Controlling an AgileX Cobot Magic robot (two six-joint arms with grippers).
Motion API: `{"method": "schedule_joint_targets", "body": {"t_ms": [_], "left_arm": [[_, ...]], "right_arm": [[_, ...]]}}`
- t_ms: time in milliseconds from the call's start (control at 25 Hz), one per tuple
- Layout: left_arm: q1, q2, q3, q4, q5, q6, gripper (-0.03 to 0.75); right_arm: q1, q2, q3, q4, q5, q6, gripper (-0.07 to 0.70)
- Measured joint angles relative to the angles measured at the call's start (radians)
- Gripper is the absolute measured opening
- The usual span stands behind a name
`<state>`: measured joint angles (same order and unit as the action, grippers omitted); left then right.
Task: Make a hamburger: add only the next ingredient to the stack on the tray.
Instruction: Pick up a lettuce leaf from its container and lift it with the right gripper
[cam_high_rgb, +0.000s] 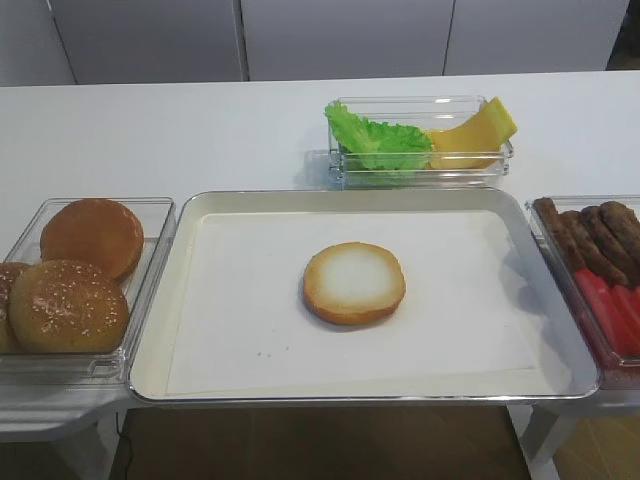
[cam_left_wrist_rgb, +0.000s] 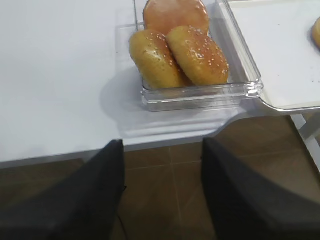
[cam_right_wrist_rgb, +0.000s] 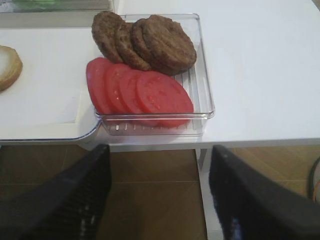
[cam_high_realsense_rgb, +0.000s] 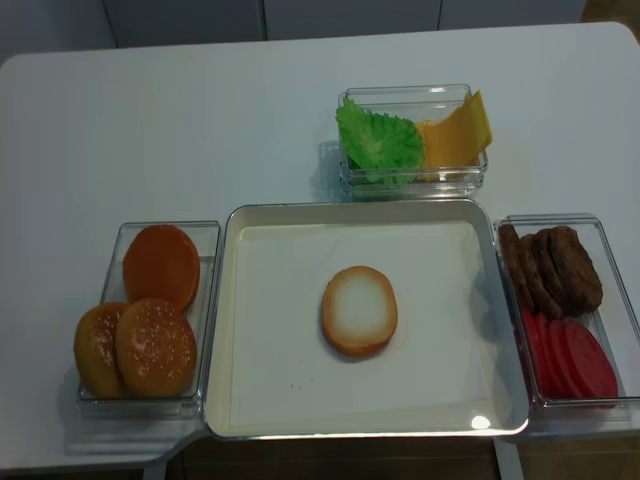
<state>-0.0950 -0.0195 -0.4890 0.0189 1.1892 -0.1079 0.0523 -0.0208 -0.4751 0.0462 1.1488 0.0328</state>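
We hold our right gripper (cam_right_wrist_rgb: 160, 200) spread wide and empty off the table's near edge; just ahead of it sit tomato slices (cam_right_wrist_rgb: 140, 92) and patties (cam_right_wrist_rgb: 145, 42). Our left gripper (cam_left_wrist_rgb: 162, 195) is likewise released, facing the buns (cam_left_wrist_rgb: 180, 55). The lettuce (cam_high_realsense_rgb: 378, 140) lies far ahead in its container (cam_high_realsense_rgb: 410, 180), beyond the tray (cam_high_realsense_rgb: 240, 330) holding the bun bottom (cam_high_realsense_rgb: 359, 310).

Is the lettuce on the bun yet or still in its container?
Still in its container: the lettuce sits beside the cheese; the bun bottom is bare.
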Motion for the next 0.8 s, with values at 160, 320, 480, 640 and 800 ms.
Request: {"method": "schedule_joint_targets", "body": {"t_ms": [160,320,480,640,800], "left_arm": [[0.0,0.0,0.0,0.0,0.0,0.0,0.372],[0.0,0.0,0.0,0.0,0.0,-0.002,0.372],[0.0,0.0,0.0,0.0,0.0,-0.002,0.372],[0.0,0.0,0.0,0.0,0.0,-0.002,0.372],[0.0,0.0,0.0,0.0,0.0,-0.002,0.372]], "right_arm": [[0.0,0.0,0.0,0.002,0.0,0.0,0.467],[0.0,0.0,0.0,0.018,-0.003,0.0,0.467],[0.0,0.0,-0.019,0.082,-0.065,0.0,0.468],[0.0,0.069,-0.052,0.171,-0.126,0.0,0.468],[0.0,0.212,-0.107,0.192,-0.19,0.0,0.468]]}}
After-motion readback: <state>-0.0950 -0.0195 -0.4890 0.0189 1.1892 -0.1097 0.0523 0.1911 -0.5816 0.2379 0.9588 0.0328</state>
